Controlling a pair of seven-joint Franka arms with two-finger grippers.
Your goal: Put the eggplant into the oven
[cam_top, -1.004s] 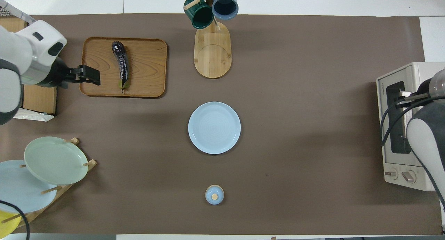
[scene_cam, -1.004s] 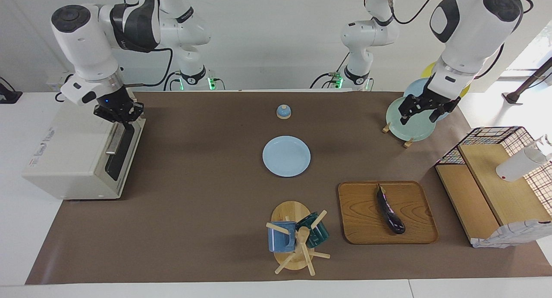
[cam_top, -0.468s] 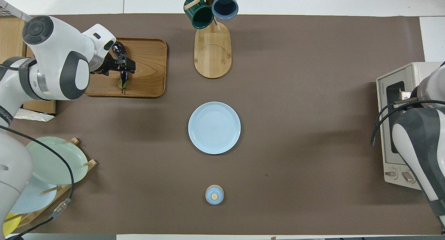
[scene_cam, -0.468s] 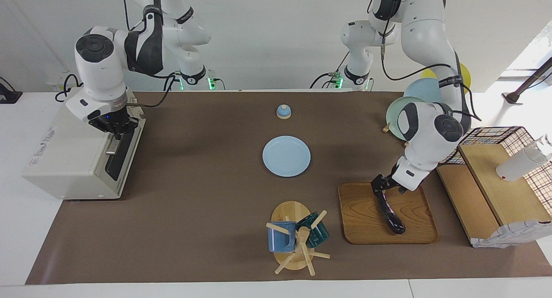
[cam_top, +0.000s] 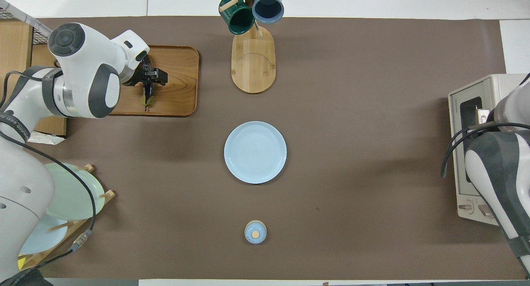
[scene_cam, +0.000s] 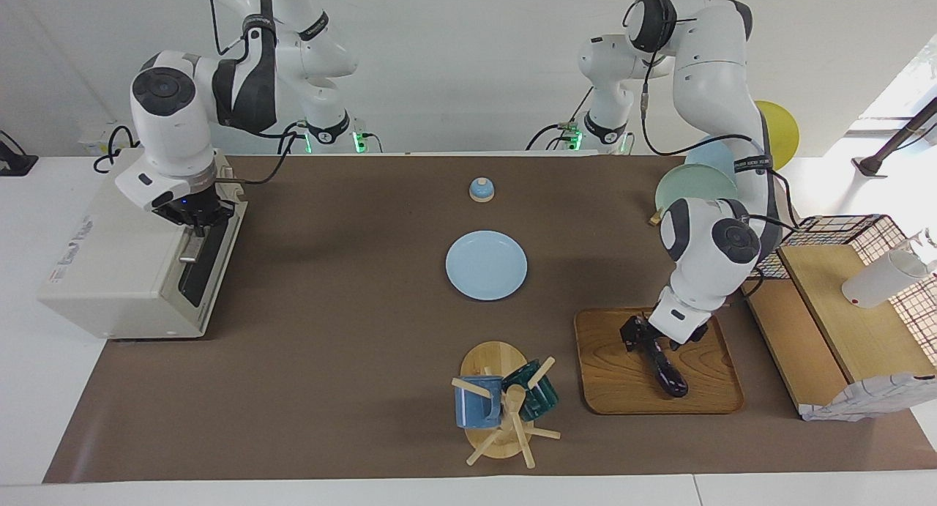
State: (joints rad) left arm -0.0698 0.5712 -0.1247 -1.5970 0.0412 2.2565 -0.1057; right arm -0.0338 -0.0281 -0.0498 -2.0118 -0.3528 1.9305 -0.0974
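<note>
The dark purple eggplant (scene_cam: 667,373) lies on a wooden tray (scene_cam: 615,385) toward the left arm's end of the table; its stem end also shows in the overhead view (cam_top: 146,97). My left gripper (scene_cam: 638,337) is low over the tray (cam_top: 178,85), open, with its fingers either side of the eggplant's stem half (cam_top: 152,76). The cream-white oven (scene_cam: 117,264) stands at the right arm's end with its dark glass door (scene_cam: 203,261) closed. My right gripper (scene_cam: 198,222) is at the door's top edge by the bar handle. In the overhead view the right arm hides it over the oven (cam_top: 488,85).
A light blue plate (scene_cam: 486,265) lies mid-table. A small blue lidded dish (scene_cam: 481,190) is nearer the robots. A mug tree (scene_cam: 501,403) with two mugs stands beside the tray. A plate rack (scene_cam: 695,184) and a wire-and-wood shelf (scene_cam: 842,308) are at the left arm's end.
My left arm moved from high over the tray's left part further across the tray and lowered its gripper around the eggplant. My right gripper settled slightly lower at the oven door's top.
</note>
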